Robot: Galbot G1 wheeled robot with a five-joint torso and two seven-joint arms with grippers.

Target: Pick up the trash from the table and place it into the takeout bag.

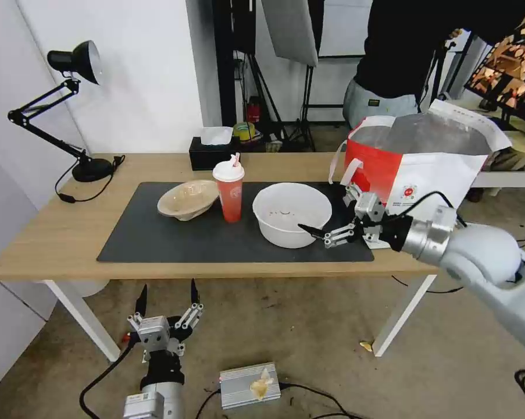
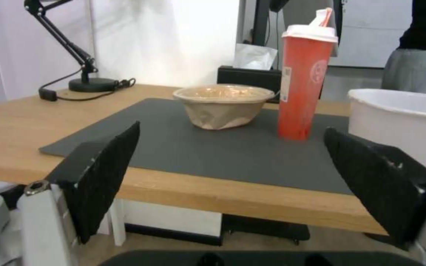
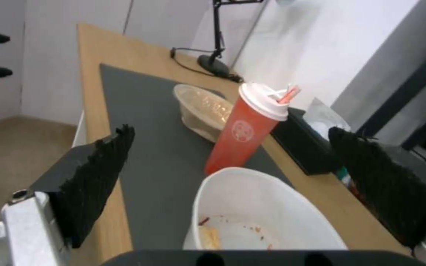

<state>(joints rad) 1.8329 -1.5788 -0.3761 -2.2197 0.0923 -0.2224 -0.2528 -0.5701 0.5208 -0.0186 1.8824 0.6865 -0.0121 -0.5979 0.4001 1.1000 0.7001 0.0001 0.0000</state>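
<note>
The right claw (image 1: 326, 218), spread wide, hovers at the rim of the white bowl (image 1: 291, 214) on the bench (image 1: 53, 244). The left claw (image 1: 168, 297), also spread, hovers in front of the bench edge.

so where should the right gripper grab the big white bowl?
Grip the rim of the white bowl on its right side, nearest the open right gripper, one finger inside the wall and one outside. The bowl sits upright, too broad to span, and its thin, open rim is clear of the red cup.
</note>
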